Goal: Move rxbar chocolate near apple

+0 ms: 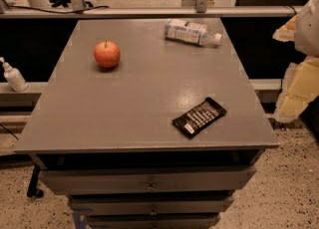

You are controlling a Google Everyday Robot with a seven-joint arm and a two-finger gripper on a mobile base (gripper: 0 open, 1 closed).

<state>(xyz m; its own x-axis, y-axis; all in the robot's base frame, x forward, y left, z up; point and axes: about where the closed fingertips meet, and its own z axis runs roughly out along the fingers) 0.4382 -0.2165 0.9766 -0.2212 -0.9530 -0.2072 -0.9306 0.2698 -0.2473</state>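
Bottle (192, 32): one, clear plastic, on its side, far right of table (124, 108); contents unclear.
Apple (107, 54): one, far left.
Rxbar chocolate (199, 116): one, flat, near right, well apart from apple.
Gripper (301, 58): right edge, off table; open, holding nothing.
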